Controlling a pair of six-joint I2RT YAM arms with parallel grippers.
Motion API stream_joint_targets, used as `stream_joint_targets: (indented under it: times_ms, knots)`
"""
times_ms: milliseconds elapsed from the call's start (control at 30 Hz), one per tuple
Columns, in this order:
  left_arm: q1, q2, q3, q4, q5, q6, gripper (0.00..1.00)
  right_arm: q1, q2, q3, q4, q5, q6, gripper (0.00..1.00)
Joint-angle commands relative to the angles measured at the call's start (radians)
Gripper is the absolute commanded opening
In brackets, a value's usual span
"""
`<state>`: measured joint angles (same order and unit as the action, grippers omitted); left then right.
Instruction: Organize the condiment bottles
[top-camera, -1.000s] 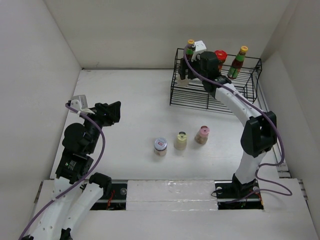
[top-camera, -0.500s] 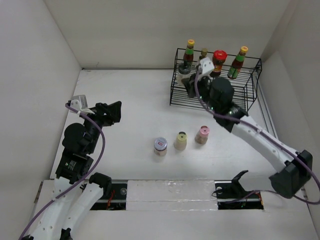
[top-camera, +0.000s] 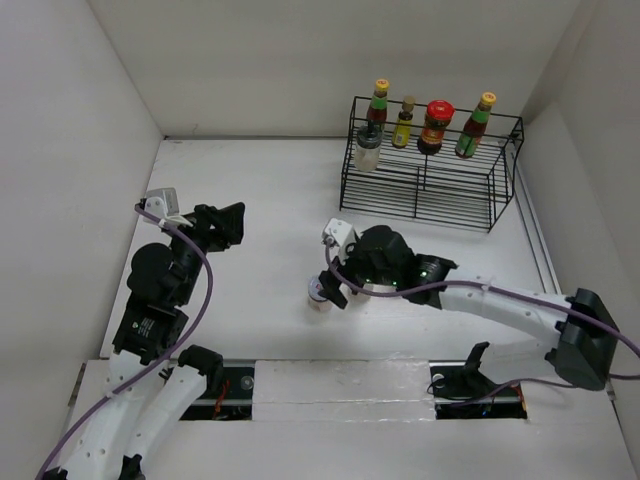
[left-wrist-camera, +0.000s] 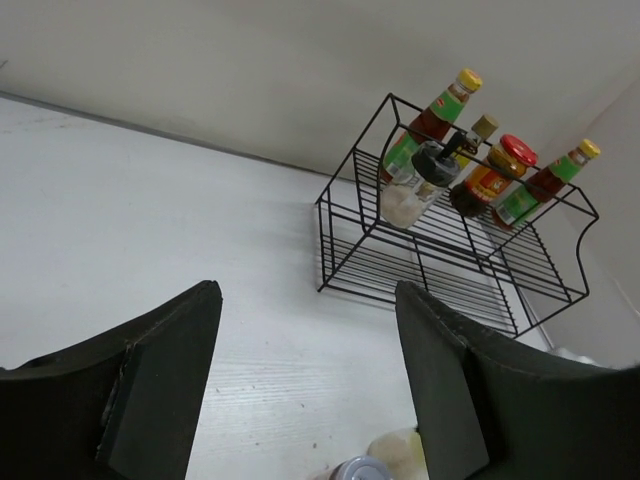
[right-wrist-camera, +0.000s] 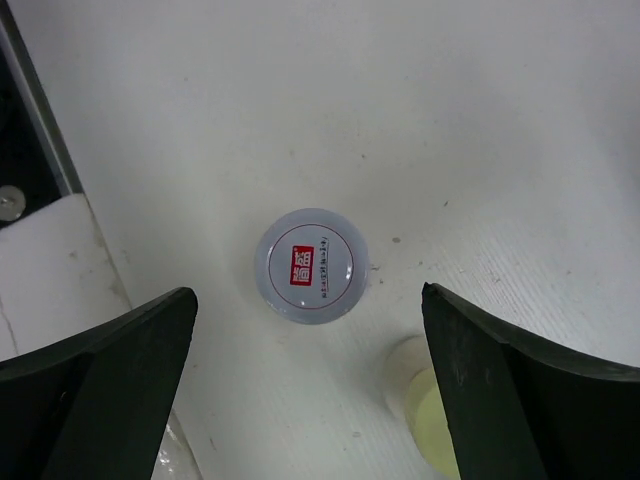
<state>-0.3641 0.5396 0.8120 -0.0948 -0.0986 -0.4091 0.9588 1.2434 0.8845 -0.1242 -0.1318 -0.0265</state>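
Note:
On the table stands a silver-lidded jar (right-wrist-camera: 311, 267) with a red label on its lid. My right gripper (right-wrist-camera: 308, 298) hangs open above it, one finger on each side. A cream shaker (right-wrist-camera: 425, 405) stands close beside the jar. In the top view, my right gripper (top-camera: 330, 285) is over the silver-lidded jar (top-camera: 318, 295), and my arm hides the pink-capped shaker. The black wire rack (top-camera: 430, 185) holds two yellow-capped sauce bottles (top-camera: 379, 100), a small bottle (top-camera: 404, 122), a red-lidded jar (top-camera: 437, 125) and a grey-capped shaker (top-camera: 368, 150). My left gripper (top-camera: 225, 225) is open and empty, far to the left.
White walls close in the table on the left, back and right. The rack's lower shelf (left-wrist-camera: 440, 275) has nothing on it. The rail with the arm bases (top-camera: 340, 385) runs along the near edge.
My right arm has drawn back from the rack to the silver-lidded jar, and its jaws have opened wide. The grey-capped shaker has stayed on the rack. The left arm has not moved.

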Motion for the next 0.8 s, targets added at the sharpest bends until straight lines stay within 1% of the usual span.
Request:
stream_joint_targets:
  times_ms: [0,33,100,367,400,433,500,600,667,733,767]
  knots:
    - [0.005,0.006,0.009,0.040,0.011,0.003,0.66,0.037,0.124,0.079,-0.065,0.010,-0.039,1.00]
    - [0.005,-0.003,0.009,0.040,0.011,0.003,0.69,0.037,0.148,0.088,-0.065,0.030,-0.039,1.00]
    - [0.005,-0.003,0.009,0.040,0.011,0.003,0.70,0.037,0.201,0.111,-0.065,0.043,-0.039,1.00]
    - [0.005,-0.012,0.009,0.040,0.011,0.003,0.70,0.037,0.315,0.140,-0.042,0.031,-0.039,1.00]
    - [0.005,-0.012,0.009,0.040,0.020,0.003,0.70,0.046,0.315,0.140,-0.042,0.050,-0.039,0.96]
    - [0.005,-0.012,0.009,0.049,0.020,0.003,0.70,0.046,0.326,0.149,-0.041,0.063,-0.029,0.88]
    - [0.005,-0.012,0.009,0.049,0.020,0.003,0.70,0.046,0.315,0.149,0.001,0.074,-0.015,0.84]
    - [0.005,-0.012,0.009,0.049,0.030,0.003,0.70,0.046,0.301,0.136,0.053,0.064,-0.015,0.60]
    - [0.005,-0.012,0.009,0.049,0.030,0.003,0.70,0.046,0.292,0.159,0.054,0.074,-0.015,0.44]
    - [0.005,-0.012,0.009,0.049,0.030,0.003,0.70,0.046,0.257,0.172,0.054,0.087,-0.039,0.44]
    - [0.005,-0.012,0.009,0.049,0.030,0.003,0.70,0.046,0.239,0.185,0.054,0.128,-0.056,0.43]
